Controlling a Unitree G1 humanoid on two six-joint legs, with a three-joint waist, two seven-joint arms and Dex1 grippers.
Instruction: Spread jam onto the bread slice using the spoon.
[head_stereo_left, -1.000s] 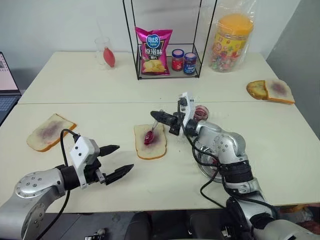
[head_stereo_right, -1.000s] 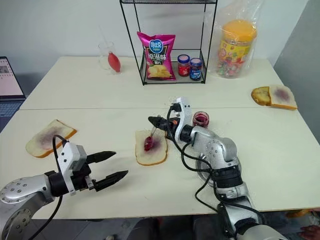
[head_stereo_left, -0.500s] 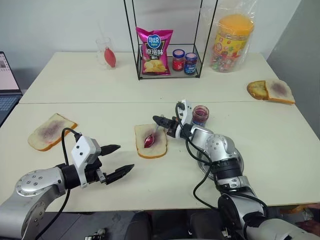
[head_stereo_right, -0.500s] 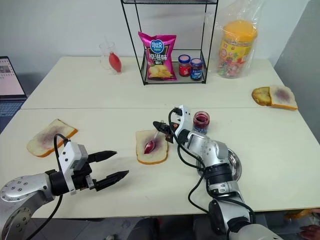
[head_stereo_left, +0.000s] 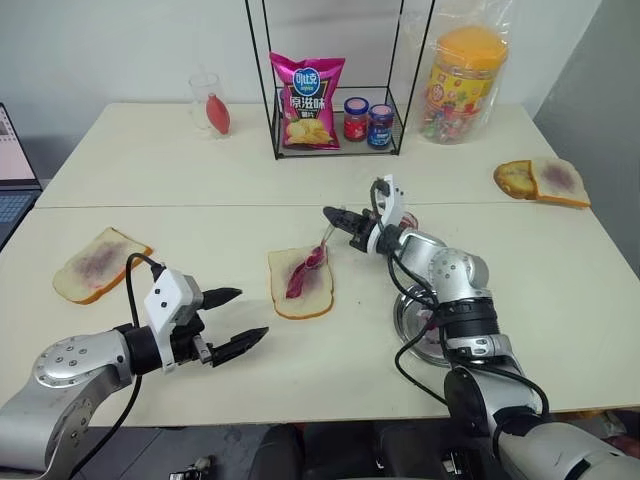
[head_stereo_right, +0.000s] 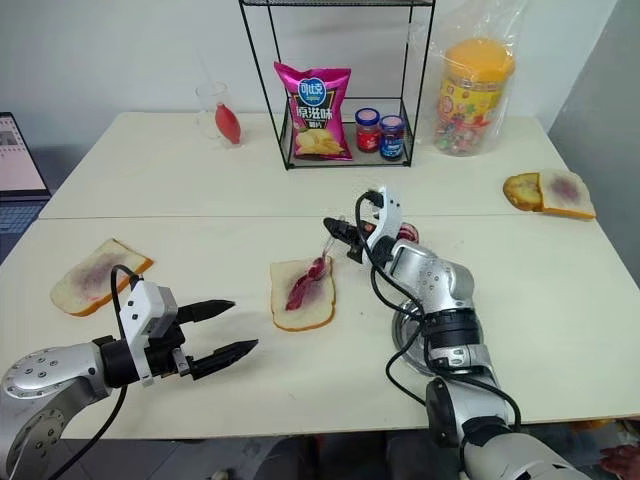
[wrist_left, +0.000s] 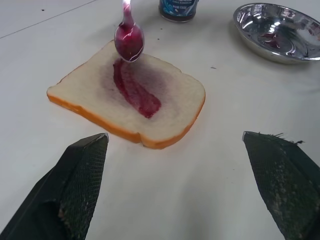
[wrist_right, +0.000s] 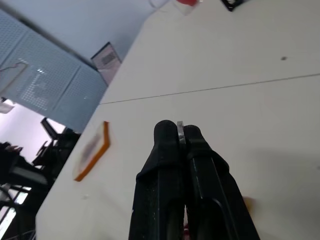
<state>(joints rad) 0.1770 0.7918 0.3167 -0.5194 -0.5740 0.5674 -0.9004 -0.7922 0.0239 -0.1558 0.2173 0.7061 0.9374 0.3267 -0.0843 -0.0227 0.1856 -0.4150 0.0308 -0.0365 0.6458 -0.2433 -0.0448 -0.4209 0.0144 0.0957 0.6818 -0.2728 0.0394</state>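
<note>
The bread slice (head_stereo_left: 300, 284) lies in the middle of the near table, with a wet red streak of jam (wrist_left: 136, 92) running across it. My right gripper (head_stereo_left: 333, 214) hovers past the slice's far right corner, shut on the handle of the spoon (wrist_left: 129, 37). The spoon's jam-coated bowl hangs just above the slice's far edge. The small jam jar (wrist_left: 178, 9) stands behind the spoon, mostly hidden by my right arm in the head views. My left gripper (head_stereo_left: 232, 319) is open, low over the table to the near left of the slice, with nothing between its fingers.
A round steel dish (head_stereo_left: 415, 322) sits under my right forearm. A jam-stained slice (head_stereo_left: 98, 263) lies at the left, and a pair of slices (head_stereo_left: 540, 181) at the far right. A wire rack (head_stereo_left: 335, 100) with a chip bag and two jars stands at the back, beside a candy tub (head_stereo_left: 462, 85).
My right gripper drew the spoon from the slice's middle up and away toward its far right corner, leaving a longer jam streak. The left gripper stayed put.
</note>
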